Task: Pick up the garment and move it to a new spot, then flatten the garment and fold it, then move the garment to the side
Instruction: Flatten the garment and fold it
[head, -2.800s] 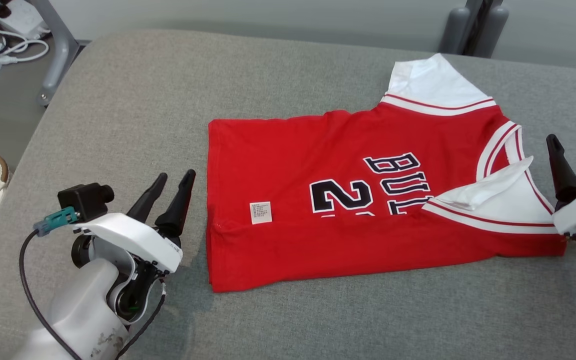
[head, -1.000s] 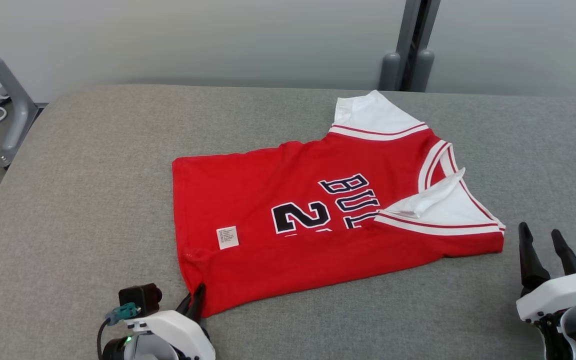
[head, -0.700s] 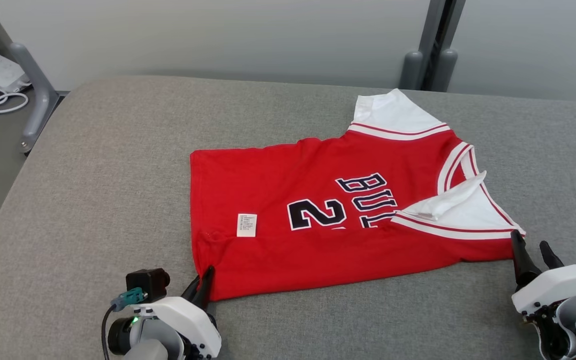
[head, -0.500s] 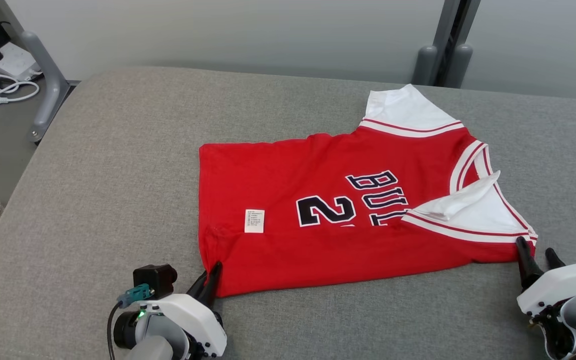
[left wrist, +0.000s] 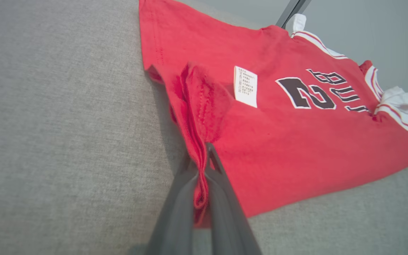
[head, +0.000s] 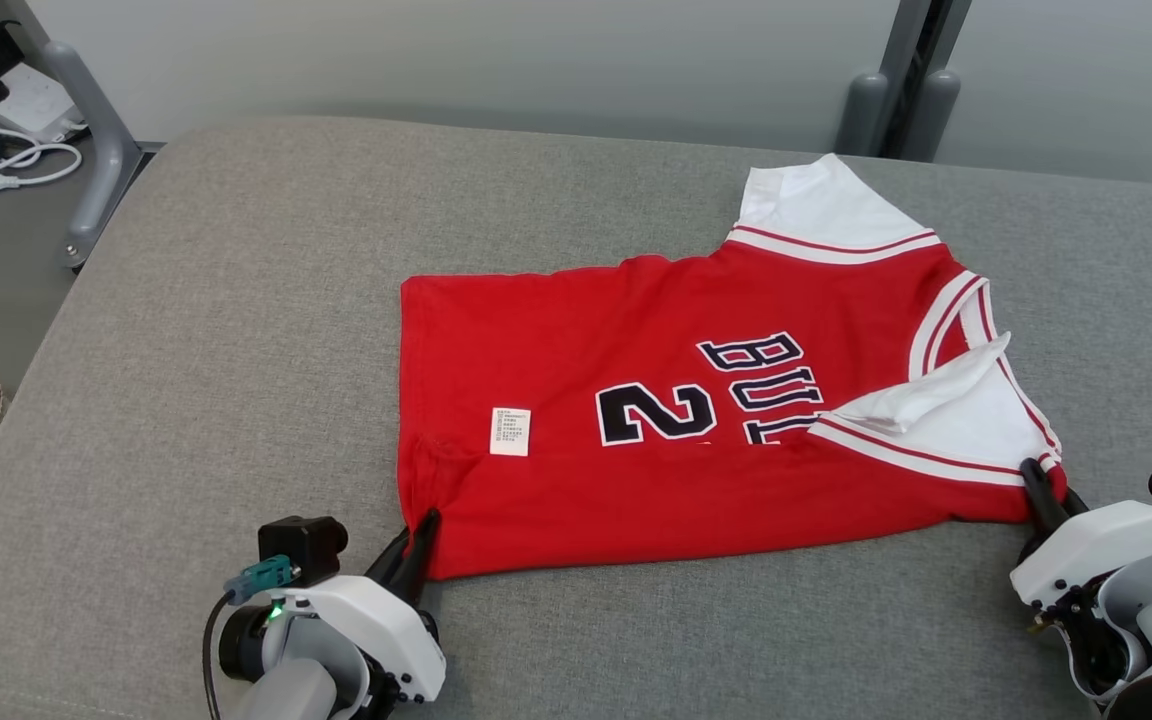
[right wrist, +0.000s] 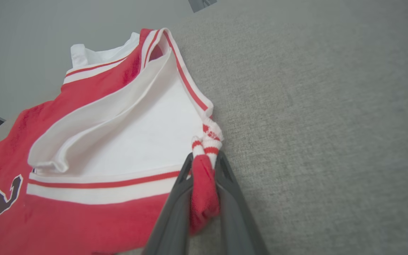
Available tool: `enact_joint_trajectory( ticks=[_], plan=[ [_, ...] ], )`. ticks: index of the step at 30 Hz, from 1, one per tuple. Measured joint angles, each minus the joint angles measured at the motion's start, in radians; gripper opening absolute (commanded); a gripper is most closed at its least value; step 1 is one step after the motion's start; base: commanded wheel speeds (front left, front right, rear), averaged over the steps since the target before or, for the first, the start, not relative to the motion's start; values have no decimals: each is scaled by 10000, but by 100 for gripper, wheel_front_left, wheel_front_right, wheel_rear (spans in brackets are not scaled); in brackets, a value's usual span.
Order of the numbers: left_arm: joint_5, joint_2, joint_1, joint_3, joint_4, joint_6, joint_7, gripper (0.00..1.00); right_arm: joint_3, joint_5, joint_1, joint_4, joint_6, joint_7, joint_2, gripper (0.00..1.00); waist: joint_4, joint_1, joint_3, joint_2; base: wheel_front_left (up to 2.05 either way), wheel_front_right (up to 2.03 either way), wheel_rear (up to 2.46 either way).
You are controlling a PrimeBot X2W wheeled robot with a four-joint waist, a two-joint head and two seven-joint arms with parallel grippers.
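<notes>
The right gripper (right wrist: 204,156), spread wide and already astride the jersey's near right corner a moment ago, has closed on it. In the right wrist view its two dark fingers pinch a bunched wad of red cloth and striped white trim. The left gripper (left wrist: 200,156) stays clamped on the jersey's near left corner, where the hem is gathered into a ridge between its fingers pressed tight together. Both arms reach in low from the near side of the jersey, their white wrist housings just short of its near edge and fingers pointing away from the robot. The jersey lies spread on the grey padded surface (head: 236,300), hem to the robot's left and collar to its right, dark lettering and a numeral 2 facing up. A white label (head: 510,431) sits near the left corner. One white sleeve (head: 816,205) juts from the jersey's far edge; the other sleeve (head: 946,400) is folded over its front.
</notes>
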Motion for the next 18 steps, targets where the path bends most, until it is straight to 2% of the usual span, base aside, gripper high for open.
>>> enact_joint_trajectory(
  ticks=[11,18],
  plan=[
    [157,207,-64,65,59,-2,0,0,376,984,488,-211,4,-688,-115,0,-338,0,-451,0,0,0,0],
    [211,255,274,27,182,-12,2,0,-125,1198,1567,-585,6,-901,-4,0,-708,0,-920,0,0,0,0]
  ],
)
